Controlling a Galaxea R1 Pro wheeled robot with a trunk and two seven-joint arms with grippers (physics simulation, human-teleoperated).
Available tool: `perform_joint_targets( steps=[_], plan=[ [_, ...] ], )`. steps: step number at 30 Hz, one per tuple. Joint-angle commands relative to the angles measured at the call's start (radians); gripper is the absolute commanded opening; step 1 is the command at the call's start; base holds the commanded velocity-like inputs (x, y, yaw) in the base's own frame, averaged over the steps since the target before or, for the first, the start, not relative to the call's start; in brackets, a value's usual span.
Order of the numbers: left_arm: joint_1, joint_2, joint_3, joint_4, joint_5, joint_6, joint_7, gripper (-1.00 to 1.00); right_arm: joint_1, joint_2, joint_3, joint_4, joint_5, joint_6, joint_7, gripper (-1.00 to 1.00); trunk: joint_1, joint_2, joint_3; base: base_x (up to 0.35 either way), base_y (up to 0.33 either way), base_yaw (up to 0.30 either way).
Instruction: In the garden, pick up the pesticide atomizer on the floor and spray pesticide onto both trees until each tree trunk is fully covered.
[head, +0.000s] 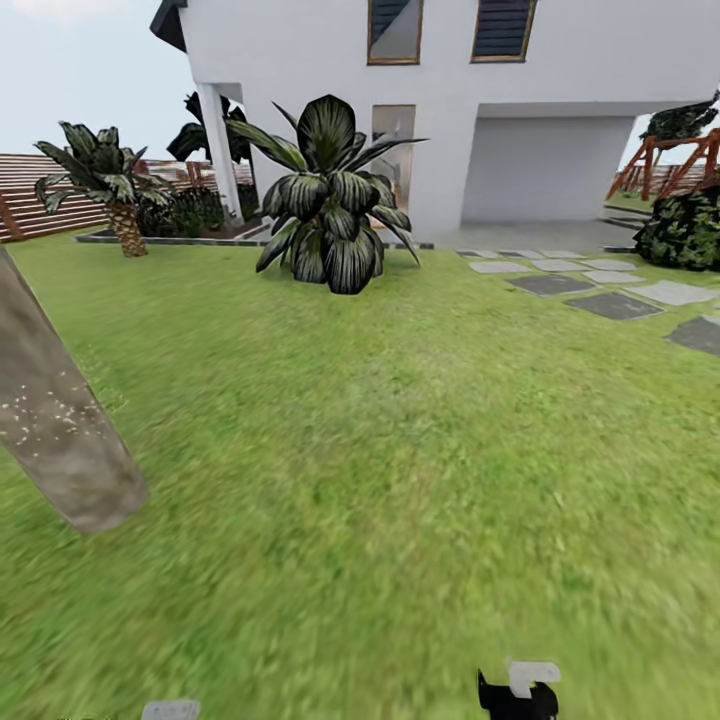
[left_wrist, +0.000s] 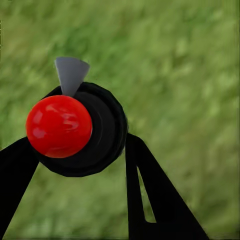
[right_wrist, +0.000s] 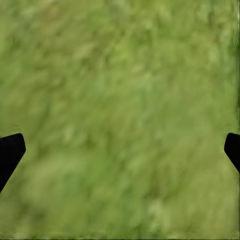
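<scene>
The pesticide atomizer (left_wrist: 75, 130), a dark round bottle with a glossy red top and a grey nozzle tab, sits between the black fingers (left_wrist: 150, 195) of my left gripper (left_wrist: 79, 141), which is shut on it above the grass. My right gripper (right_wrist: 122, 145) is open, its two dark fingertips far apart over bare lawn. One tree trunk (head: 55, 420), thick and mottled tan-grey, leans across the left edge of the head view. Tiny white specks of pesticide (head: 45, 408) dot its middle. The garden lawn (head: 380, 430) spreads ahead.
A big dark-leaved plant (head: 330, 200) stands mid-lawn before a white house (head: 450, 110). A small palm (head: 115, 195) and brown slat fence (head: 40, 190) are far left. Grey stepping stones (head: 600, 290) and a bush (head: 685, 230) lie right. A black-and-white robot part (head: 520, 692) pokes up at the bottom edge.
</scene>
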Motion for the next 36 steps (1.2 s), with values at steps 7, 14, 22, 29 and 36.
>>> perform_joint_targets(
  steps=[7,14,22,29,36],
  plan=[
    [0.001,0.008,0.008,0.000,-0.008,-0.004,0.087,-1.00,-0.001,-0.001,0.006,0.002,-0.012,-0.003,-0.004,1.00,-0.001,0.000,-0.005,-0.336,0.143,-0.294],
    [0.001,-0.003,0.004,0.000,-0.008,-0.004,0.121,-1.00,-0.001,0.000,0.006,0.002,-0.013,-0.003,-0.004,1.00,-0.001,0.000,-0.009,-0.334,0.143,-0.294],
    [0.000,-0.005,0.010,-0.002,0.003,-0.003,0.123,-1.00,-0.001,0.000,0.006,0.002,-0.013,-0.003,-0.004,1.00,-0.001,0.000,-0.013,-0.051,0.019,-0.294],
    [0.000,-0.007,0.009,0.000,0.005,-0.004,0.115,-1.00,-0.001,0.001,0.006,0.002,-0.013,-0.003,-0.004,1.00,-0.001,0.000,-0.016,0.000,0.000,-0.294],
    [0.000,-0.004,0.012,0.000,0.007,-0.004,0.115,-1.00,-0.001,0.004,0.006,0.003,-0.013,-0.003,-0.004,1.00,-0.001,0.000,-0.019,0.000,0.000,-0.294]
  ],
)
